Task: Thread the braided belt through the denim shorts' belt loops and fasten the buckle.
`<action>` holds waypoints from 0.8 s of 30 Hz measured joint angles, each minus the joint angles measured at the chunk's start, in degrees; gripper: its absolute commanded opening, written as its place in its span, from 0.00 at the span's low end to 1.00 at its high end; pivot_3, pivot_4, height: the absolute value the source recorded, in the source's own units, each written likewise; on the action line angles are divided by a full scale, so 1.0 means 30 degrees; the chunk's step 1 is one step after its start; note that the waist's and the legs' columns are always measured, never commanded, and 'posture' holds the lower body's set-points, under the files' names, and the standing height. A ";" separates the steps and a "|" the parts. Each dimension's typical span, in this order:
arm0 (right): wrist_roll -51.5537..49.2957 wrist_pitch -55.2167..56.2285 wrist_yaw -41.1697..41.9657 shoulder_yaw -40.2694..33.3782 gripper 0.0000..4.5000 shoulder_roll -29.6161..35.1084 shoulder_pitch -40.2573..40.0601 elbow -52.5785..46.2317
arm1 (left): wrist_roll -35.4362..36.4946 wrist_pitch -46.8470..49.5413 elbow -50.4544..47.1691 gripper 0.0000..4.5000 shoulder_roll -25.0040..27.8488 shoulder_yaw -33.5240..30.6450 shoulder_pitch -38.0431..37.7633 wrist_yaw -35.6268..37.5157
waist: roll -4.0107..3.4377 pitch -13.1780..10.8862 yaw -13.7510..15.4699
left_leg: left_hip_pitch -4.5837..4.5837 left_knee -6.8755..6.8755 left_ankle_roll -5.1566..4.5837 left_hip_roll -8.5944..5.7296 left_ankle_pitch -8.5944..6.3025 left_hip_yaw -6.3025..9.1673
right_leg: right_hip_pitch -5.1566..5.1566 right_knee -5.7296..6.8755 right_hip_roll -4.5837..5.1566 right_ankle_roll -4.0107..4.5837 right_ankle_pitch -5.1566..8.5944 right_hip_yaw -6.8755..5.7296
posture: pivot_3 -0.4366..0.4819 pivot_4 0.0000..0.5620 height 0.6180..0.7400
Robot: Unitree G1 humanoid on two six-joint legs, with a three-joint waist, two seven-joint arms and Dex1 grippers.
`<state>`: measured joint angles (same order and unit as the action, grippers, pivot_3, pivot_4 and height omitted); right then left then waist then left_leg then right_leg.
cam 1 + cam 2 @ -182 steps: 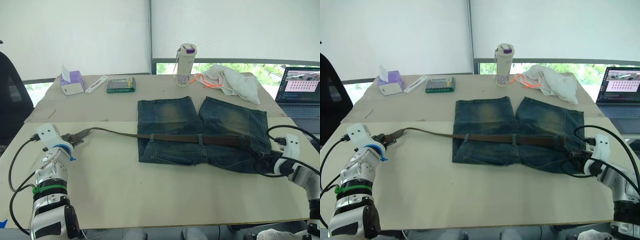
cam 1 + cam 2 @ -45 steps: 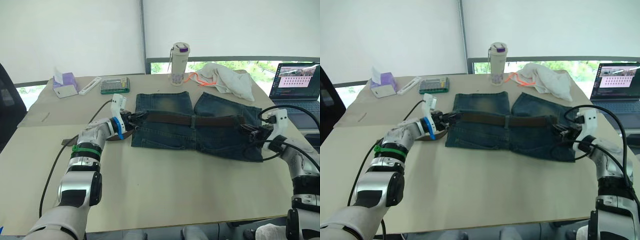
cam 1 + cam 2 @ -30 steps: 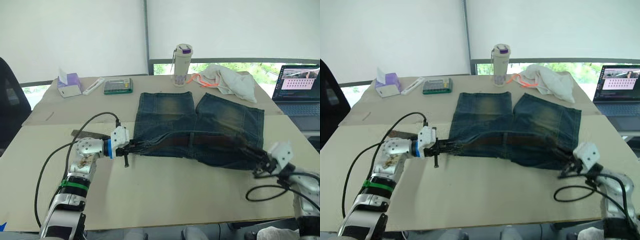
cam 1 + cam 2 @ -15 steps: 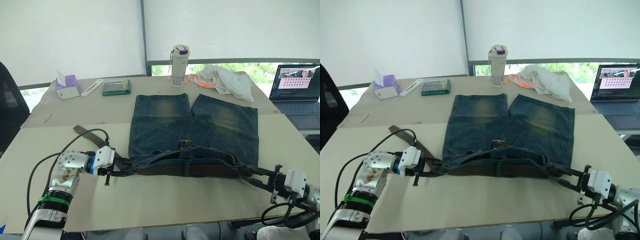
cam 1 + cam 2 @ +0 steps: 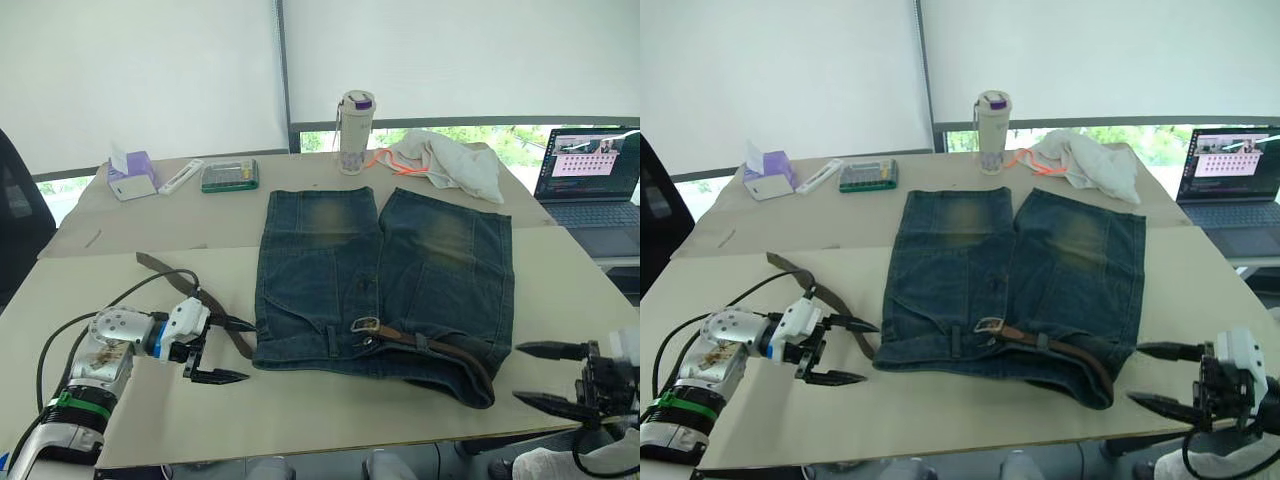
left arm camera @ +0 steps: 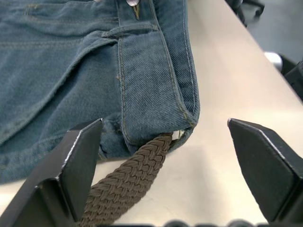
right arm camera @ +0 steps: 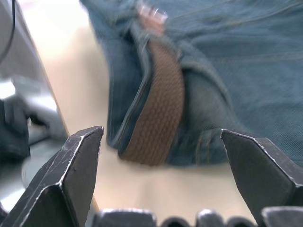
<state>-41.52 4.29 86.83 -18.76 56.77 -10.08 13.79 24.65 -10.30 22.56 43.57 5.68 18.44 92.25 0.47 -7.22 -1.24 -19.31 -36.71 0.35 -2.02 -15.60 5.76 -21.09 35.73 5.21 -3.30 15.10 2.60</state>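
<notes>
The denim shorts [image 5: 385,270] lie flat with the waistband toward the near table edge. The braided belt [image 5: 440,350] runs through belt loops [image 5: 420,343] along the waistband's right half, and its silver buckle [image 5: 364,325] rests near the middle. Its brown tail [image 5: 165,268] trails out past the shorts' left corner. My left gripper [image 5: 242,351] stands open just left of that corner, the belt [image 6: 128,182] lying between its fingers [image 6: 71,165] untouched. My right gripper [image 5: 520,372] is open off the shorts' right corner, facing the belt's bend [image 7: 163,109], holding nothing.
At the back of the table [image 5: 300,400] stand a bottle [image 5: 352,120], a white cloth with orange cord [image 5: 445,160], a green case [image 5: 228,175], a white remote [image 5: 180,175] and a tissue box [image 5: 130,177]. A laptop [image 5: 590,190] sits far right. Black cable loops beside my left arm.
Both grippers have opened and let go of the stretched waistband and belt. The shorts have dropped flat. The right gripper has drawn back from the shorts' right corner.
</notes>
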 measured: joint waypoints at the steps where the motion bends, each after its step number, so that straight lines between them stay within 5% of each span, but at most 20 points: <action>1: -0.0234 -0.0677 -0.0009 -0.0054 0.99 0.0019 0.0317 -0.0425 | 0.0300 0.0464 -0.0145 1.00 0.0180 -0.0003 0.0023 0.0000 | -0.0004 -0.0005 0.0018 | -0.0007 0.0000 0.0000 0.0001 0.0000 0.0006 | -0.0004 0.0000 -0.0003 0.0000 0.0000 -0.0008 | 0.48 0.27 1.00; 5: -0.1181 -0.3782 -0.1210 -0.0094 0.99 -0.0222 0.0936 -0.2663 | 0.1637 0.2805 -0.0505 1.00 0.0531 -0.0636 0.0341 -0.0101 | 0.0010 -0.0018 0.0167 | -0.0017 -0.0001 -0.0009 -0.0004 -0.0006 0.0036 | -0.0016 0.0000 -0.0001 -0.0005 0.0004 -0.0032 | 0.48 0.27 1.00; 12: -0.1592 -0.7882 -0.5736 0.0513 0.99 -0.2711 0.2822 -0.5723 | 0.4031 0.7680 -0.1885 1.00 -0.0961 -0.4025 0.1214 -0.4552 | 0.0060 -0.0043 0.0250 | -0.0025 -0.0004 -0.0007 -0.0013 -0.0007 0.0136 | -0.0022 -0.0001 0.0038 -0.0018 0.0010 -0.0035 | 0.48 0.27 1.00; 16: -0.0785 -0.8259 -0.5658 0.1753 0.99 -0.3077 0.1876 -0.6810 | 0.4963 0.9469 -0.2626 1.00 -0.1834 -0.5957 0.1408 -0.8040 | 0.0070 -0.0049 0.0218 | -0.0023 -0.0002 -0.0004 -0.0018 -0.0008 0.0132 | -0.0027 -0.0003 0.0035 -0.0018 0.0009 -0.0034 | 0.48 0.27 1.00; 24: 0.1120 -0.8336 -0.4620 0.3170 0.99 -0.2742 0.0079 -0.7791 | 0.5252 1.0822 -0.5437 1.00 -0.1962 -0.6954 -0.0667 -1.0312 | 0.0069 -0.0050 0.0131 | -0.0009 0.0000 0.0018 -0.0016 -0.0019 0.0123 | -0.0026 -0.0004 0.0022 -0.0017 0.0009 -0.0012 | 0.48 0.27 1.00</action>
<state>-38.16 -20.72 72.97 -9.25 48.55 -9.84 -9.59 40.41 22.17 6.25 37.68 -15.18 16.44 61.31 0.67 -7.37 -0.85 -19.34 -36.71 0.41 -2.06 -15.66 6.13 -21.17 35.71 5.28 -3.35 15.13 2.56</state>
